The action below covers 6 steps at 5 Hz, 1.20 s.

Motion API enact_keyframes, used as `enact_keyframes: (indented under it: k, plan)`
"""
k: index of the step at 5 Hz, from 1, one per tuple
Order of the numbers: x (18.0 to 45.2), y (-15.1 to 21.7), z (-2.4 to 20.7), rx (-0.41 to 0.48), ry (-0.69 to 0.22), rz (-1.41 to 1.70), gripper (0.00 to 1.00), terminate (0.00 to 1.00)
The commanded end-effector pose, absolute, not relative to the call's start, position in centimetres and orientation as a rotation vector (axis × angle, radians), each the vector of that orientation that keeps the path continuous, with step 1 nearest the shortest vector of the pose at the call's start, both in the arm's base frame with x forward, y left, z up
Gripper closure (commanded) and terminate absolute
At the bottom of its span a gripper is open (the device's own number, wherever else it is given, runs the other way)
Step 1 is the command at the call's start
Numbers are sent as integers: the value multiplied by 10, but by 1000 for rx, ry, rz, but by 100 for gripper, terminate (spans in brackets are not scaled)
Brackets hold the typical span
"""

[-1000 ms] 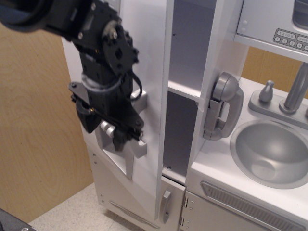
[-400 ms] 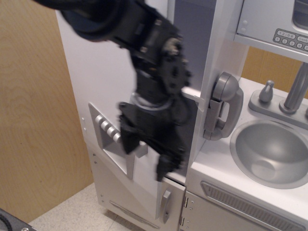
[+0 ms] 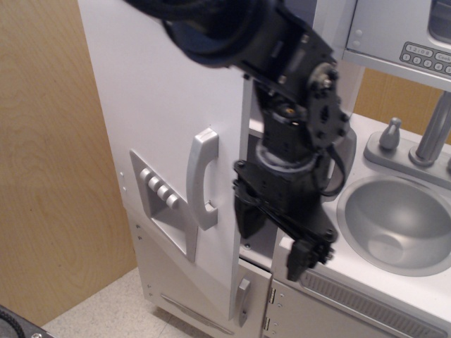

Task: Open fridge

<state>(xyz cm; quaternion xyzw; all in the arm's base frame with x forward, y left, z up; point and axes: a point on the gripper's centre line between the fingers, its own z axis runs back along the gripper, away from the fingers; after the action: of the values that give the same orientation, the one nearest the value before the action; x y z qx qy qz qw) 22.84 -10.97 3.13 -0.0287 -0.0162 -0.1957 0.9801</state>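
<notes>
The white toy fridge has its large door swung open to the left, with a dark gap along its right edge. The curved silver handle and the four-button dispenser panel show in full on the door. My black gripper hangs to the right of the door edge, in front of the fridge opening and the counter's front corner. Its fingers stand apart with nothing between them. It touches neither the handle nor the door. My arm hides most of the fridge's inside; only a bit of a shelf shows.
A smaller lower door with a short handle sits under the fridge door. To the right are a grey sink, a faucet, a vent grille and a keypad above. A wooden wall stands to the left.
My gripper has left the handle and swept right and down, from in front of the door to in front of the opening and counter corner. The door stands open throughout.
</notes>
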Motion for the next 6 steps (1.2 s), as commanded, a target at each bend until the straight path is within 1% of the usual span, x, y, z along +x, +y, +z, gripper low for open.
enact_keyframes:
  k: [1, 2, 3, 4, 5, 6]
  plan:
    - [268, -121, 47, -75, -112, -346, 0, 0]
    - [282, -112, 52, -53, -160, -315, 0, 0]
    - [285, -99, 54, -2, -168, -273, 0, 0]
    - [281, -83, 52, 75, -169, -244, 0, 0]
    - [269, -67, 52, 128, -146, -212, 0, 0]
    - [254, -57, 49, 150, -149, -212, 0, 0]
